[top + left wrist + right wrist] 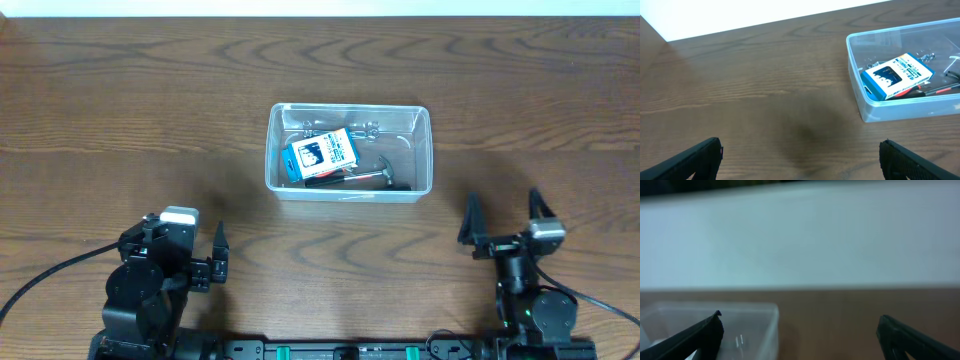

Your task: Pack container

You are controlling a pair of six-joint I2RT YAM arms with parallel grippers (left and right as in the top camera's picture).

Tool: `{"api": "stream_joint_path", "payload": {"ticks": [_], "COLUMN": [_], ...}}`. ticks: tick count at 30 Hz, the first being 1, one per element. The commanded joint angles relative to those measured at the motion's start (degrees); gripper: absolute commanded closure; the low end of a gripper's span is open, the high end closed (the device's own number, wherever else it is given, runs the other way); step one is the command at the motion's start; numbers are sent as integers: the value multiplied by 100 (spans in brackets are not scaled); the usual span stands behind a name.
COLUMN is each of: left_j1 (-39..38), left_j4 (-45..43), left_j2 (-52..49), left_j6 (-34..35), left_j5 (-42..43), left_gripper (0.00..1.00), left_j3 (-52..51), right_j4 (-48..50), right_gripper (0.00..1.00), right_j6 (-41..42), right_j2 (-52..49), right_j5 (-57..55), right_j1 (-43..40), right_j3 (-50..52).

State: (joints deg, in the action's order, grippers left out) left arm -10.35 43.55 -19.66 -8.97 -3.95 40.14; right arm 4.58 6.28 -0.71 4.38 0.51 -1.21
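Overhead, the clear, round-cornered container [350,194] holds a blue-and-white box [320,155]; left gripper [800,157] and right gripper [503,215] gape wide, empty.

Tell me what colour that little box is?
The box is blue and white; clearest in the left wrist view.

On the bench [120,100], centred toward the far side: container [270,150]. Holds a box [320,155] in its left half, tilted over tools [380,175] spread rightward. Nearer: left pincer [800,145] off its left corner, right pincer [502,205] off its right, both apart from it
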Motion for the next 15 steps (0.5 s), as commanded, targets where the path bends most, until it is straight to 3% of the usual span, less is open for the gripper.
{"api": "stream_joint_path", "payload": {"ticks": [1,4,15], "left_j1": [-24,-24,-24], "left_j4": [11,11,11], "left_j2": [31,31,31], "left_j6": [31,31,31], "left_j5": [-83,-83,-83], "left_gripper": [2,2,2], "left_j3": [13,13,13], "right_j4": [-170,-863,-885], "right_gripper": [1,1,1], "right_j6": [-170,-267,-295], "right_j2": [44,44,44], "right_j5": [-365,-372,-372], "right_j1": [76,76,129], "right_j3": [92,92,90]}}
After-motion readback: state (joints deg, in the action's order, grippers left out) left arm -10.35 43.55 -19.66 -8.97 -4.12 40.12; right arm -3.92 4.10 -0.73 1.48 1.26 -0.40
